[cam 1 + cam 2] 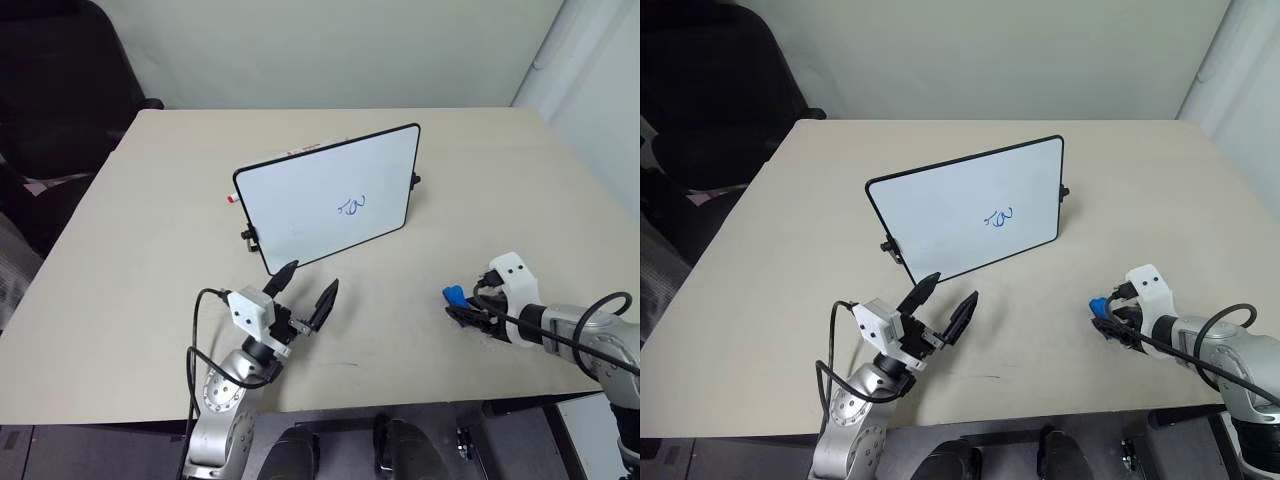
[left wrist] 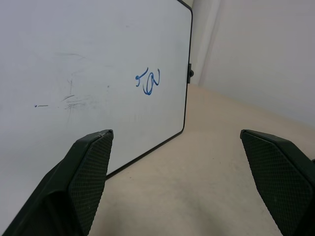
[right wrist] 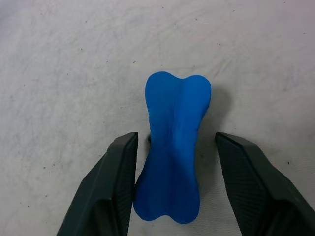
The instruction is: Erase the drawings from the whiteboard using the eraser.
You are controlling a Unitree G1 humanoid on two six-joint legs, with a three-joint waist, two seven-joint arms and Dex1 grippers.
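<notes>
Between the right gripper's (image 3: 174,189) parted fingers, a bright blue bone-shaped eraser (image 3: 174,147).

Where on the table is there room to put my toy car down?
The table is bare left of the whiteboard, behind it, and between the left gripper and right gripper. It's crowded just in front of the board and around the eraser.
</notes>
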